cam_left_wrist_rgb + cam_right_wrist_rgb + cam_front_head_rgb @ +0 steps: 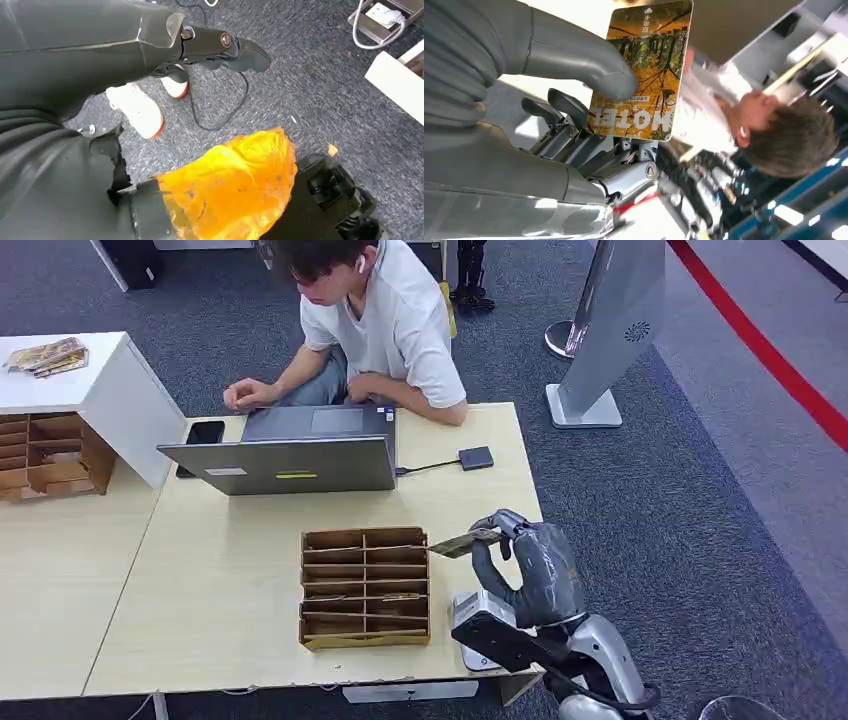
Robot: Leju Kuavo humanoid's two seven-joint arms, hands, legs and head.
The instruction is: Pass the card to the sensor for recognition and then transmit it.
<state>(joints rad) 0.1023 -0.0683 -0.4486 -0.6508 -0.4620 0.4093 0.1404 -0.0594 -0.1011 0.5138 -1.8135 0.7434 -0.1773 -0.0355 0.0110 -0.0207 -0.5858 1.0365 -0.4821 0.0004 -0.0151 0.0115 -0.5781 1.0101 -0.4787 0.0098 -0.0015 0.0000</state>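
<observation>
The right hand [574, 100] pinches the card [646, 75] between its thick thumb and the darker fingers [566, 107] behind it; the thumb tip presses on the printed face, covering part of the forest picture above the word HOTEL. In the head view the same card [465, 542] shows merely as a thin tilted sliver at the top of the right hand [530, 565], held in the air just beside the wooden card rack [366, 587] and above the table [240, 570]; its print cannot be read there. A white box [478, 625] sits below the wrist, partly hidden by the arm. A person [385, 320] sits behind an open laptop [295, 450], head cut off by the frame edge; a small dark pad [476, 457] is wired to it.

The left hand [220, 47] hangs over grey carpet [310, 90], fingers stretched out, holding nothing. Something yellow [235, 185] below it is hard to identify.
</observation>
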